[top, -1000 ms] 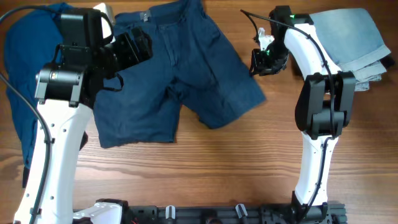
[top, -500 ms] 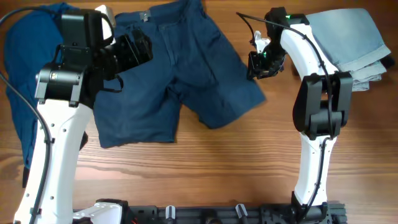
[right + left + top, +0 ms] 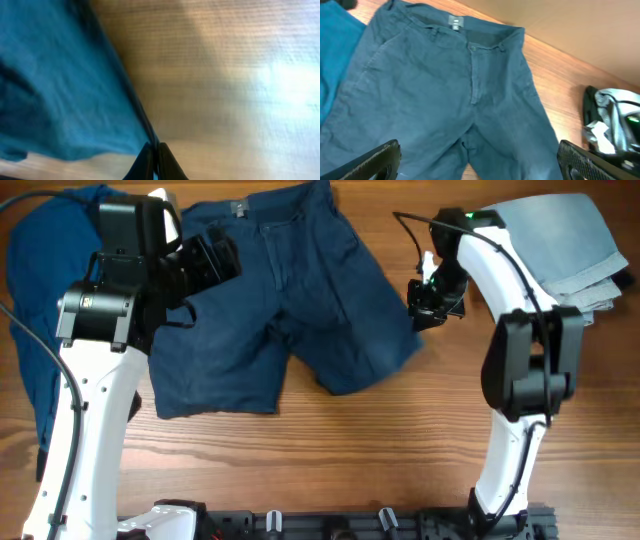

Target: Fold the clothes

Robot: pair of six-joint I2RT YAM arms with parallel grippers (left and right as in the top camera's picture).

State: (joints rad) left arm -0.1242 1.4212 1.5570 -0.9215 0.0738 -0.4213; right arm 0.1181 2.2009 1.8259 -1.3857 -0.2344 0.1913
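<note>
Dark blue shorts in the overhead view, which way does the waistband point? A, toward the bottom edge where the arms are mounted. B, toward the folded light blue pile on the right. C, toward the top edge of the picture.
C: the dark blue shorts lie spread flat with their waistband close to the top edge of the overhead picture.

A brown wooden worktop (image 3: 330, 450) with darker grain streaks running its length fills the scene. Ahead of the right hand (image 3: 155, 146) and to its right, a pale glare washes the wood — blurred, soft-edged.
</note>
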